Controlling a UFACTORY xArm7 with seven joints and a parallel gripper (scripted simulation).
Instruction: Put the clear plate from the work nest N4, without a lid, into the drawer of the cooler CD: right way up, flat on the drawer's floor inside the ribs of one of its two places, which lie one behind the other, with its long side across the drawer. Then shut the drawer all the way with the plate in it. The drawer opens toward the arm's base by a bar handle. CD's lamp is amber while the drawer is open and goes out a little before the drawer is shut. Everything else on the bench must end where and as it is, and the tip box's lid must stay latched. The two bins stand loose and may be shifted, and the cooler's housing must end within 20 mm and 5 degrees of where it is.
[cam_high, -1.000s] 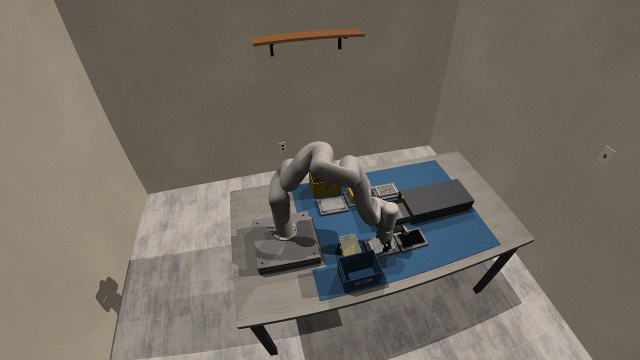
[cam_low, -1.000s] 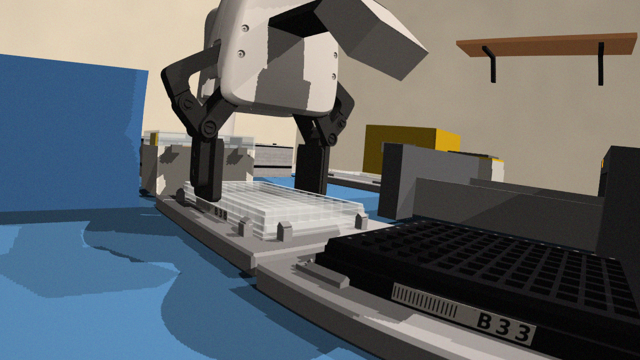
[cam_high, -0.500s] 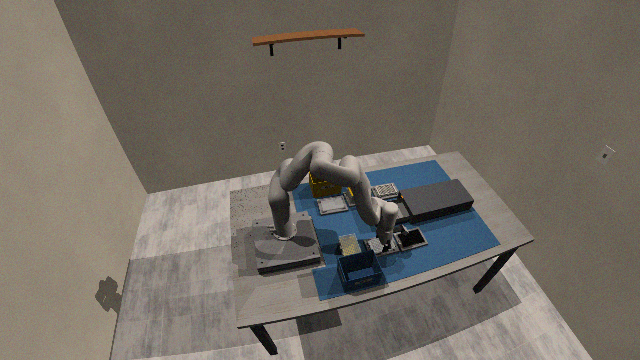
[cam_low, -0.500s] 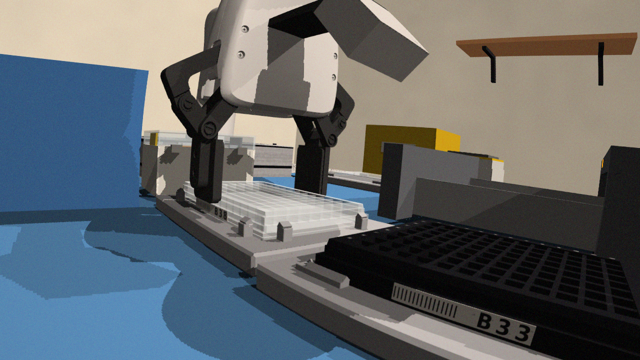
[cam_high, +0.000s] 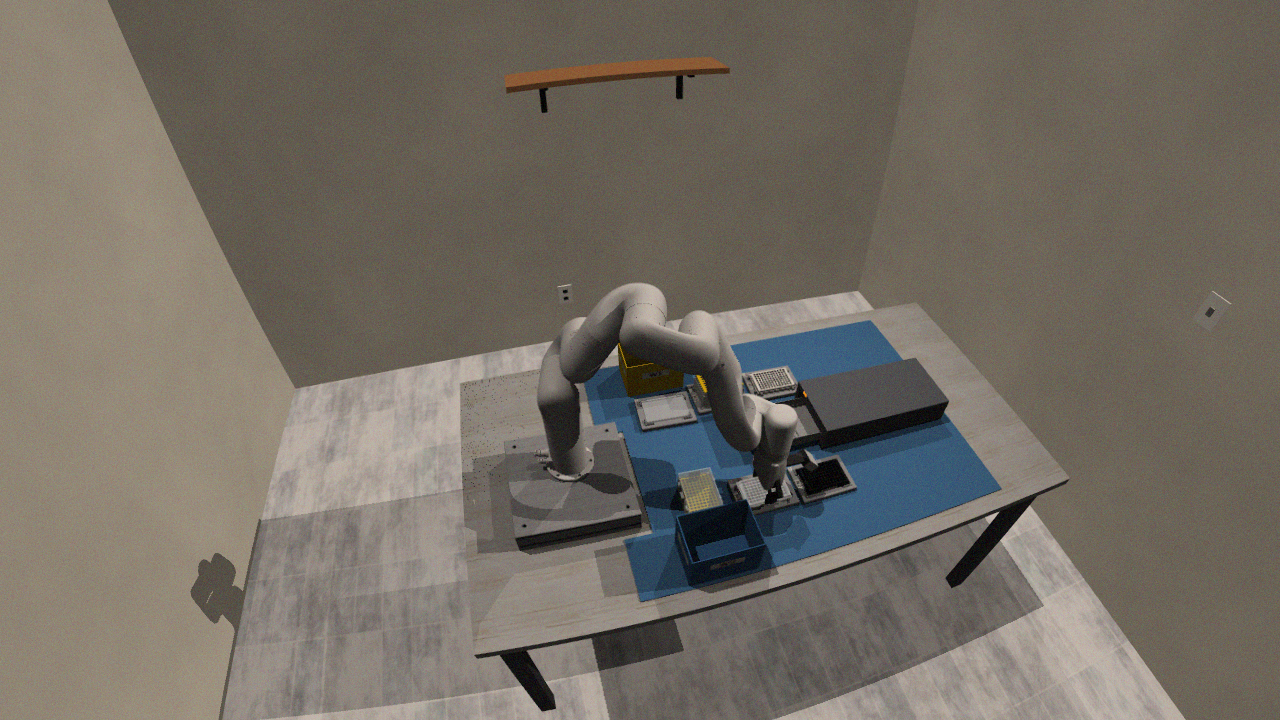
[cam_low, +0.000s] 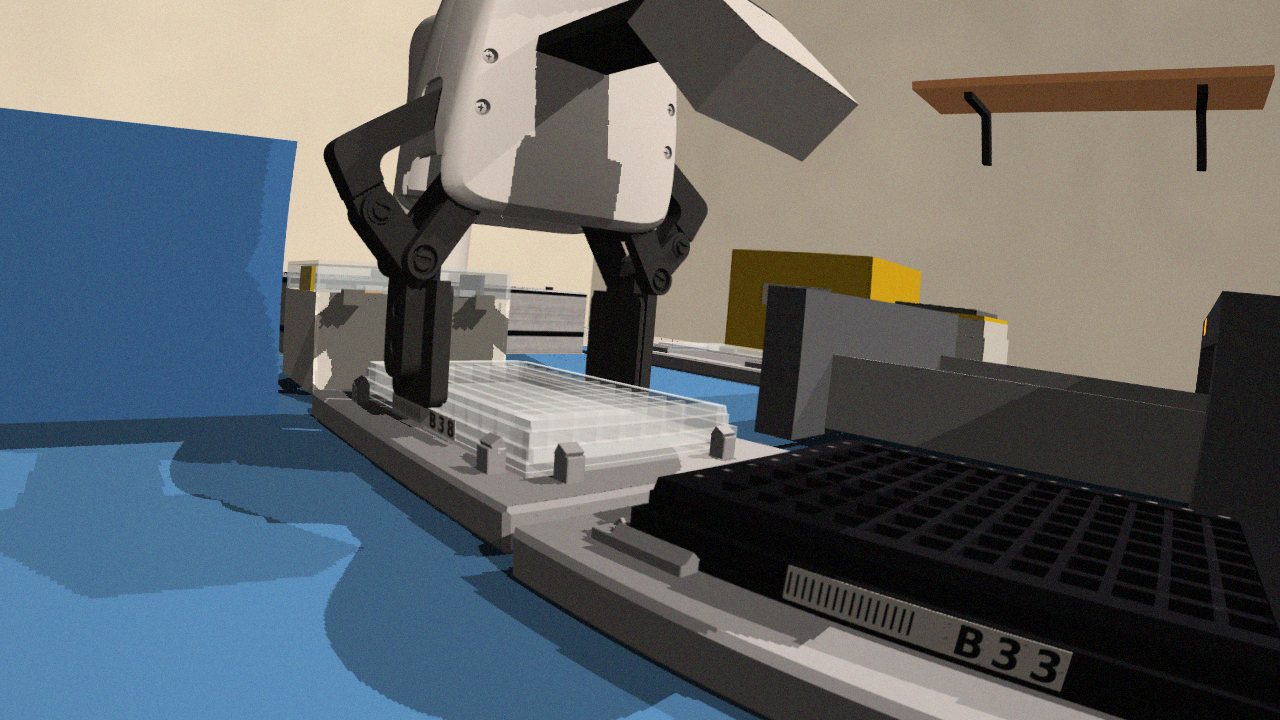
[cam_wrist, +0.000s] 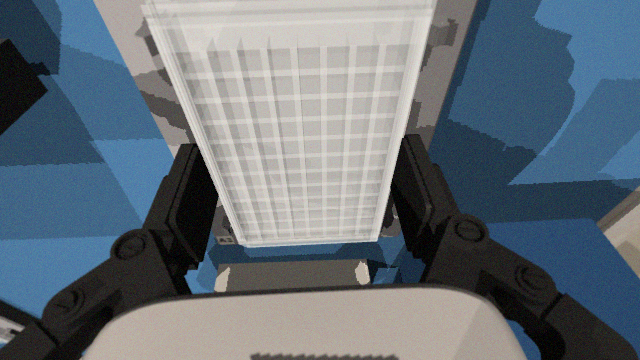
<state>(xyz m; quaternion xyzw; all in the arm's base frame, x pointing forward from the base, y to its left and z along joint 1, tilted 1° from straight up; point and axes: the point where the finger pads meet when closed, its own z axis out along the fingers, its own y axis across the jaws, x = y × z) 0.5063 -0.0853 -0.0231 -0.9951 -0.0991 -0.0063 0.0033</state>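
Note:
The clear plate (cam_low: 554, 411) lies flat in its grey work nest (cam_low: 420, 438), with no lid and a label reading B38 on its side. My gripper (cam_low: 519, 385) reaches down over the plate's near end. The two black fingers press on its two long sides, so the gripper is shut on the plate. The wrist view shows the plate (cam_wrist: 295, 125) running away between the fingers. In the top view the plate (cam_high: 750, 490) sits at the front of the blue mat. The dark cooler CD (cam_high: 872, 398) stands behind it to the right, and my arm partly hides its drawer end.
A black plate marked B33 (cam_low: 984, 537) sits in the nest to the right. A tip box (cam_high: 699, 490) and a blue bin (cam_high: 720, 540) stand to the left and in front. A yellow bin (cam_high: 648, 374) and two more plates (cam_high: 665, 410) (cam_high: 771, 381) are further back.

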